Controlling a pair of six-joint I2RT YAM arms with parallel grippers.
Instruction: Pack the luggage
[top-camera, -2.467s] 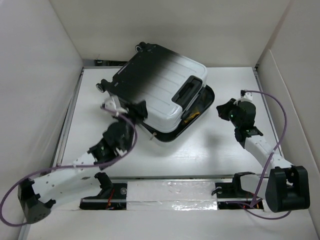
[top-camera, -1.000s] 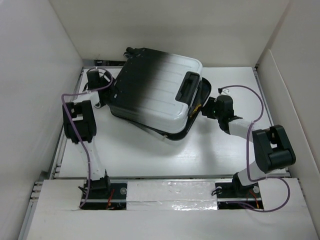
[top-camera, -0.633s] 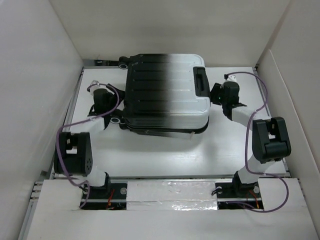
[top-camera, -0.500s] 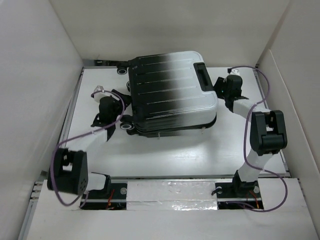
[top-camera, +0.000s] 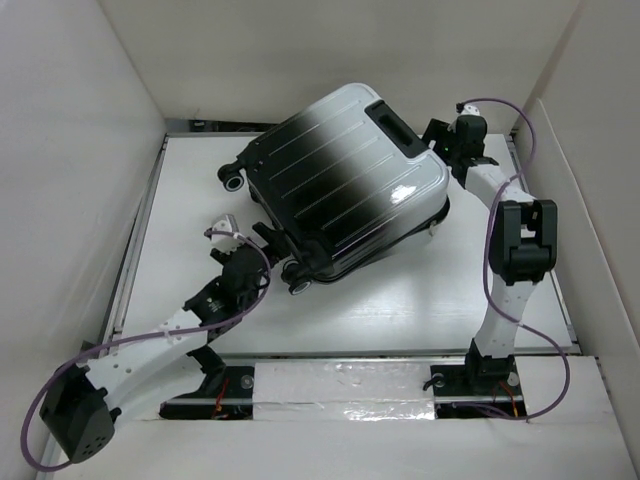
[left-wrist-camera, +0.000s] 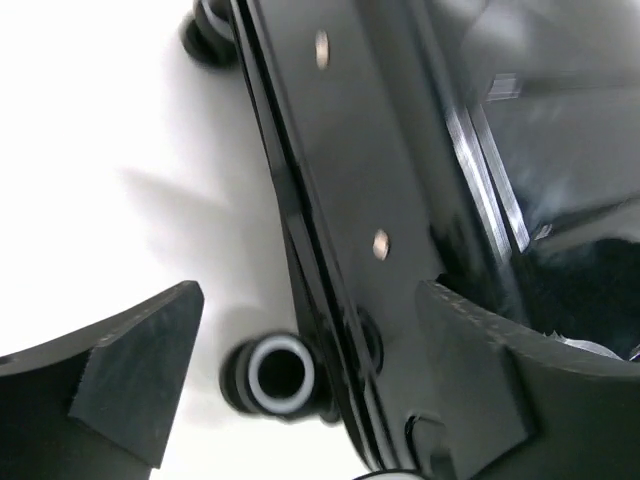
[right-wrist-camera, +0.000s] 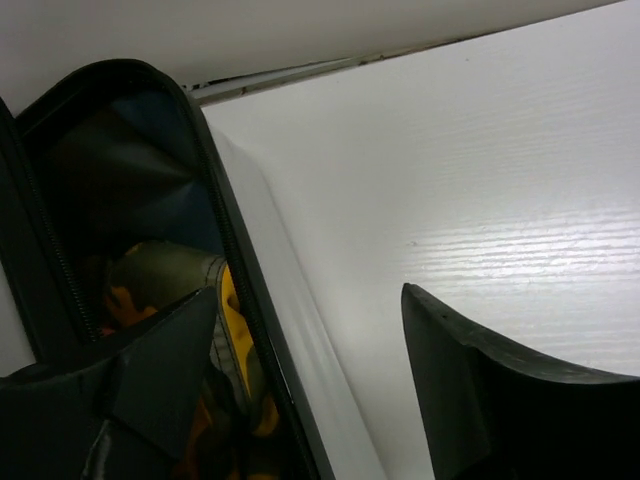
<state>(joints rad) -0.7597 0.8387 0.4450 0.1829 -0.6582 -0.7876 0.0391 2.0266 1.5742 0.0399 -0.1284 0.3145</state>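
toward the far side of the worktop (top-camera: 400, 300) lies the luggage (top-camera: 345, 195). it is turned at a slant, with its ribbed shell up and its handle (top-camera: 392, 122) at the far right end.

my left claw (left-wrist-camera: 310, 300) is at the near corner. its fingers are spread wide and hold nothing. a little wheel (left-wrist-camera: 275, 372) sits in the gap between them, and i cannot tell if they touch it. my right claw (right-wrist-camera: 308, 300) is at the far right edge, also spread wide and holding nothing.

i think the packing part is done and i am on the closing step. on the right side the two halves gape a bit. i can see the dark lining (right-wrist-camera: 120, 180) and a yellow thing (right-wrist-camera: 232, 310) poking near the rim. next i would push that yellow thing in, then press the top half down so the seam (left-wrist-camera: 300, 200) meets all the way round.

the shell is hard, smooth and shiny, black fading to white, with long ridges. it looks slippery, so a push on a flat spot may slide off. the lining looks soft and floppy. the wheel is round, with a pale ring in its middle.
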